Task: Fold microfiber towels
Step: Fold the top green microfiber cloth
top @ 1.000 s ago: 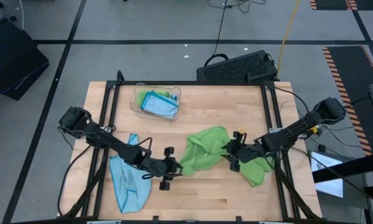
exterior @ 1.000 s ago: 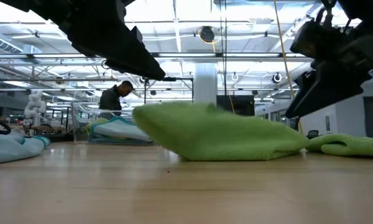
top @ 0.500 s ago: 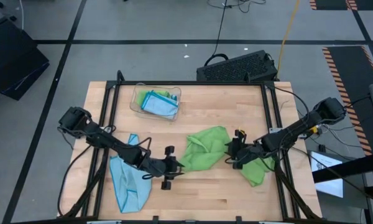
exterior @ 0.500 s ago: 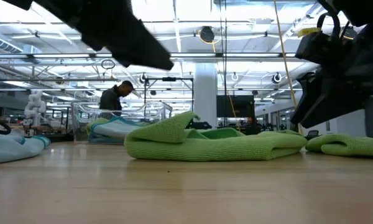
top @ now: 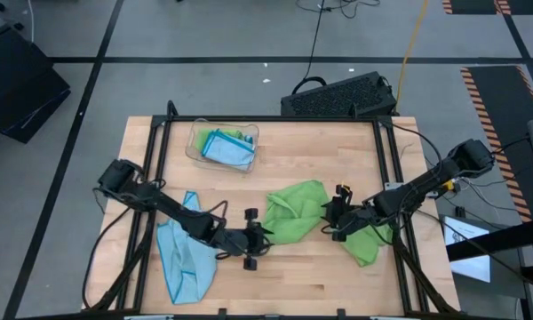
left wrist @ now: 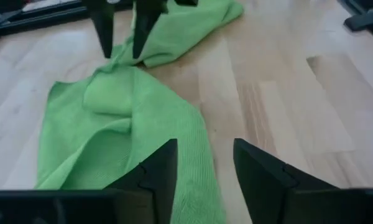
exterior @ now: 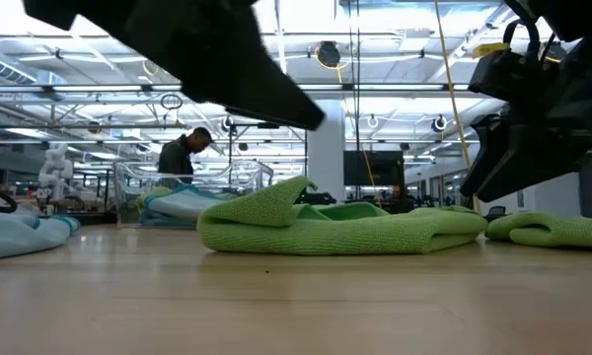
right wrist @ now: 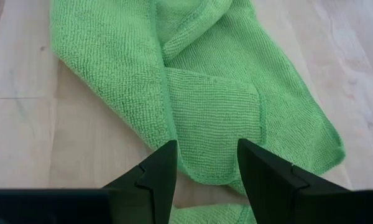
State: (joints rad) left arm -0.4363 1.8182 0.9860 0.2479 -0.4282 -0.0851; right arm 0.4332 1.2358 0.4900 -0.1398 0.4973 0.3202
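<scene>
The wooden table (top: 293, 276) carried everything, with both dark arms reaching in from its two sides. A crumpled lime green towel (top: 293, 213) lay near the middle of the table, one corner folded back over itself; in the low view it sat as a low rumpled heap (exterior: 340, 229). A light blue towel (top: 185, 253) lay bunched along the table's left side, under the left arm. A second green towel (top: 367, 242) lay heaped at the right side, beneath the right arm and just beside the middle one. Toward the far left of the table, a clear plastic tray (top: 195, 147) held folded blue towels (top: 228, 149), with a bit of green showing beside them.

The left gripper (top: 258, 238) hovered low at the near-left edge of the middle green towel, its jaws open with the cloth's edge under them, as the left wrist view showed (left wrist: 202, 171). The right gripper (top: 330, 220) sat at the towel's right edge, jaws likewise apart and empty above the green cloth (right wrist: 202, 165).

A person (exterior: 181, 155) stood in the room far behind the table.
</scene>
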